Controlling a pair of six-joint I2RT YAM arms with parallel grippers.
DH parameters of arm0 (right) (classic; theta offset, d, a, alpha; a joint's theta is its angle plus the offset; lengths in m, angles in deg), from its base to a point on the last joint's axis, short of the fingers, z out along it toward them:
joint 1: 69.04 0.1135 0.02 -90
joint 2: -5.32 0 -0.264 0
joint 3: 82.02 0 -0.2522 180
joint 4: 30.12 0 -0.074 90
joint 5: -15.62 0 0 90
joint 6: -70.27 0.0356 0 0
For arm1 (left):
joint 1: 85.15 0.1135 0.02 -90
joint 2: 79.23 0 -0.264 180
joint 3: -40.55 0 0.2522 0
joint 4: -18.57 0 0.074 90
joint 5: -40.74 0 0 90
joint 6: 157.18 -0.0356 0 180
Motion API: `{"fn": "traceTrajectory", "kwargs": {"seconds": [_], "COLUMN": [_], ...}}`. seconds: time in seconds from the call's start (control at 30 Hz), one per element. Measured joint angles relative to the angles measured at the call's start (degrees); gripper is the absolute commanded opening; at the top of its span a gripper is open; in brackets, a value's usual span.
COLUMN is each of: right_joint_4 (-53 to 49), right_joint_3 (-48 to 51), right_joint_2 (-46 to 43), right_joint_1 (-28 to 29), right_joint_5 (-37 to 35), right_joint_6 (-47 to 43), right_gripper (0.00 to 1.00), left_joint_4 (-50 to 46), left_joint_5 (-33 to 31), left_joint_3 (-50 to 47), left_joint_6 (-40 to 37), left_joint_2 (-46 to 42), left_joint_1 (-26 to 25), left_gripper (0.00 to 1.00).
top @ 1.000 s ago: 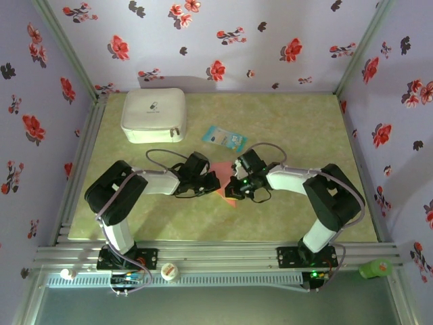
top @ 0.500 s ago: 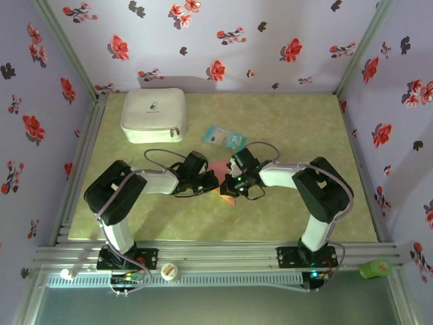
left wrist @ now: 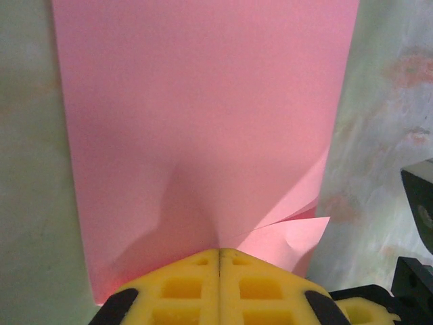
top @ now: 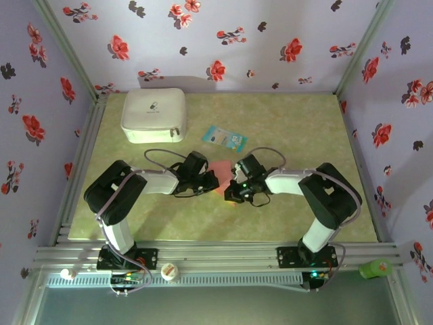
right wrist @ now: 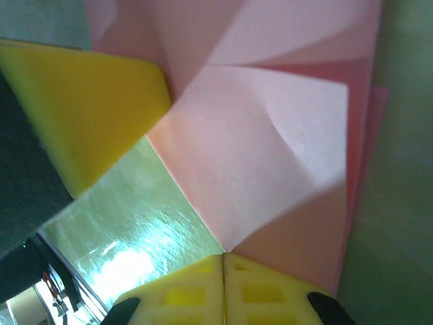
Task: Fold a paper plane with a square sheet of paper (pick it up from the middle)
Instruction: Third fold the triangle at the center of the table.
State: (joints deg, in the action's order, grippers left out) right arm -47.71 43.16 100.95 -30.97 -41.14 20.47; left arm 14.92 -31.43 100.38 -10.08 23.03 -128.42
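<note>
The square sheet of paper (top: 220, 167), salmon pink and partly folded, lies at the table's middle between both grippers. In the left wrist view the paper (left wrist: 203, 101) puckers up into my left gripper (left wrist: 218, 252), whose yellow fingers are shut on its near edge. In the right wrist view a paler folded flap of the paper (right wrist: 270, 135) runs to a point in my right gripper (right wrist: 223, 256), which is shut on it. From above, the left gripper (top: 211, 181) and right gripper (top: 232, 191) almost touch. The paper plane is not finished.
A white zipped case (top: 153, 115) sits at the back left and a small light-blue packet (top: 224, 138) lies just beyond the paper. The left gripper's yellow finger (right wrist: 88, 115) stands close beside the flap. Flowered walls enclose the table.
My right gripper swung left over the paper, then moved back to about where it was. More of the pink sheet now shows behind the grippers. The left arm barely moved.
</note>
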Motion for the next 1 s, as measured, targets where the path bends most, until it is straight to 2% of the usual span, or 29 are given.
{"fn": "traceTrajectory", "kwargs": {"seconds": [0.37, 0.67, 1.0], "right_joint_4": [-2.0, -4.7, -0.2], "right_joint_3": [5.7, 5.2, 2.0], "right_joint_2": [-5.6, -13.5, -3.4], "right_joint_1": [-1.8, -2.5, -2.7], "right_joint_5": [1.7, 1.7, 1.7], "right_joint_6": [-2.3, -1.6, 1.6], "right_gripper": [0.09, 0.10, 0.09], "left_joint_4": [0.0, 0.0, 0.0], "left_joint_5": [-0.1, 0.0, 0.0], "left_joint_3": [0.0, 0.0, 0.0], "left_joint_6": [0.0, 0.0, 0.0], "left_joint_2": [0.0, 0.0, 0.0], "left_joint_1": [0.0, 0.0, 0.0], "left_gripper": [0.00, 0.00, 0.00]}}
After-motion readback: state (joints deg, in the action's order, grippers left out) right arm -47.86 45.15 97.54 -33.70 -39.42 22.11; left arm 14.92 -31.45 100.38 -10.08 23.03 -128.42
